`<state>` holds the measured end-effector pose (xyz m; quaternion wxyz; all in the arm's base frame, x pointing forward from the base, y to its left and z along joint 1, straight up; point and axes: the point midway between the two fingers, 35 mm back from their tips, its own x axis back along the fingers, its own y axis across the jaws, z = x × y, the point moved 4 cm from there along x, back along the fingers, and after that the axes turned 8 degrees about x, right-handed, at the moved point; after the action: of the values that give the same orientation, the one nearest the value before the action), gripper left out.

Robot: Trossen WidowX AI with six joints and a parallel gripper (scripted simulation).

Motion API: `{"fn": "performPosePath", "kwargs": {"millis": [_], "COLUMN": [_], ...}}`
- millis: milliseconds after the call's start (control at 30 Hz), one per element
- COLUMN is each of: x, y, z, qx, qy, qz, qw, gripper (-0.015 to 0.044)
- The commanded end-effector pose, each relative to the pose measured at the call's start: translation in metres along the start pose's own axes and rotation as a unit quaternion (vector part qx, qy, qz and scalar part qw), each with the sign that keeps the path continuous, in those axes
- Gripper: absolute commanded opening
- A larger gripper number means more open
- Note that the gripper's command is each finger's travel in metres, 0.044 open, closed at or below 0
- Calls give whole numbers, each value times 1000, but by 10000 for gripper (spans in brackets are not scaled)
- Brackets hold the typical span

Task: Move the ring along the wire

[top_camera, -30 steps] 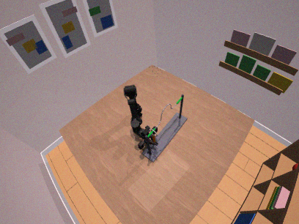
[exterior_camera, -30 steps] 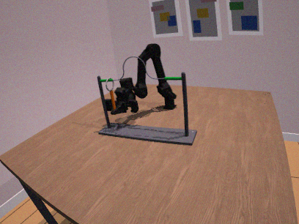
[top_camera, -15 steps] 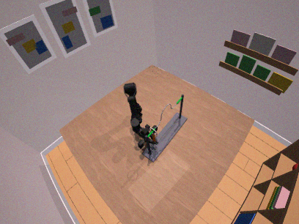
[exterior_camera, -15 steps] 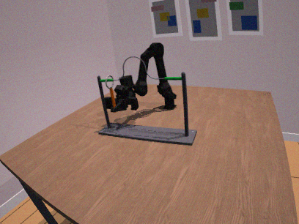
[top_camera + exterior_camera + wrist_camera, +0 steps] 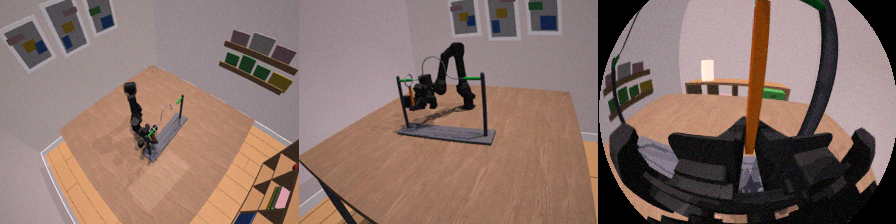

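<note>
A ring [image 5: 408,81] with an orange handle [image 5: 412,98] [image 5: 758,76] [image 5: 154,137] hangs on the green wire section [image 5: 405,80] [image 5: 150,133] next to the left post [image 5: 402,102]. My gripper [image 5: 748,119] [image 5: 415,103] is shut on the lower end of the handle, which stands upright between the fingers. The thin grey wire [image 5: 432,59] [image 5: 165,110] arches up and runs to the other green section [image 5: 471,77] [image 5: 179,99] beside the far post [image 5: 484,106] [image 5: 182,106].
The wire frame stands on a grey base plate [image 5: 456,134] [image 5: 168,133] on a wooden table [image 5: 519,154]. My arm's base [image 5: 468,99] stands behind the plate. A bookshelf [image 5: 275,183] stands off the table.
</note>
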<state>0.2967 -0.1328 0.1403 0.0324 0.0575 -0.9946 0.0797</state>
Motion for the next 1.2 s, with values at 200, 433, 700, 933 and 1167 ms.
{"fn": "performPosePath", "kwargs": {"millis": [200,433,700,933,1167], "x": [0,0,0,-1,-1], "y": [0,6,14,21,30], "z": [0,-1,-2,-4,-5], "qx": [-1,-1,-2,-4,-11], "qy": [0,0,0,-1,-1], "qz": [1,1,0,-1,-1], "qw": [1000,1000,1000,1000,1000], "gripper": [-150,-150,-150,-150,-150]}}
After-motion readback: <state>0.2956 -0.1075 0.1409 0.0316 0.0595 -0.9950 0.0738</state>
